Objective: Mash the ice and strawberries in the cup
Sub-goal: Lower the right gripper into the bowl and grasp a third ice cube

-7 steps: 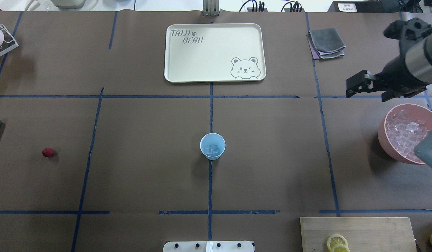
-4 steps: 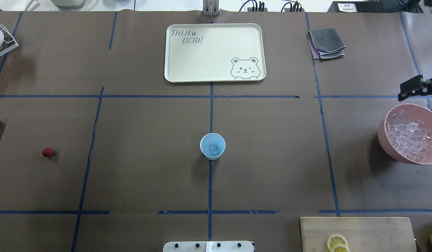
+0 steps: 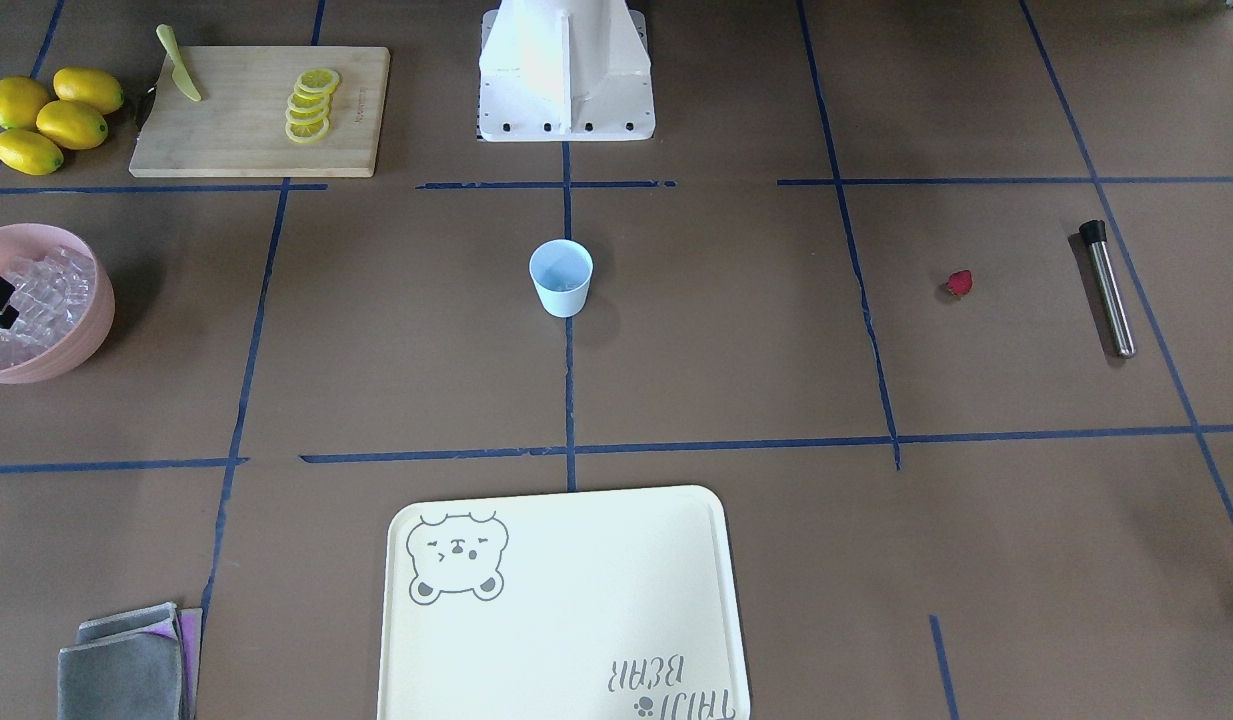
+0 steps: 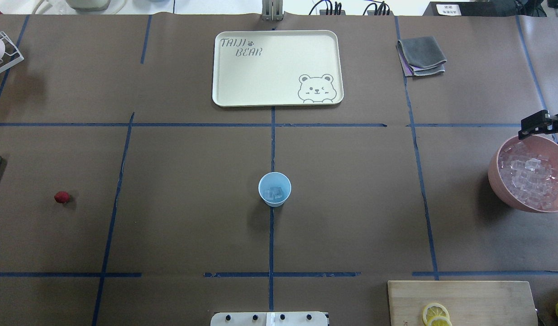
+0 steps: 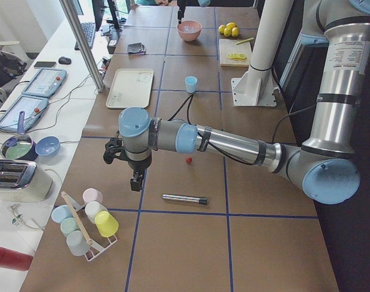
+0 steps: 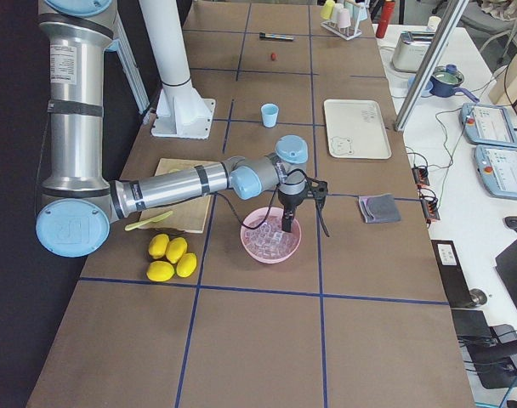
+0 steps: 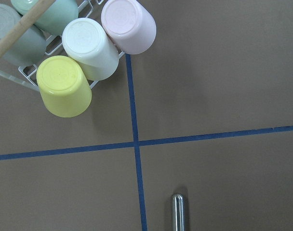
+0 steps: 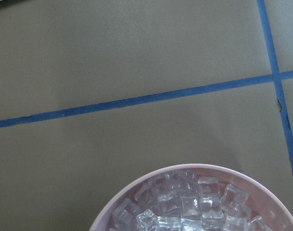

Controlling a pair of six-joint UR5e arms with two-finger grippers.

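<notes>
Cup (image 4: 274, 189) stands at table centre with a few ice cubes (image 4: 274, 194) inside. The strawberry piece (image 4: 61, 197) lies on the table, well apart at the cup's 9 o'clock in the overhead view. Within the last second the right gripper (image 4: 543, 127) has come down toward the 12 o'clock rim of the pink ice bowl (image 4: 492, 174), jaws parted and empty. Judgement: another ice pick-up is starting; mashing has not begun. Left gripper (image 5: 135, 177) hangs near the cup rack (image 5: 87, 226); whether its jaws are parted cannot be told.
</notes>
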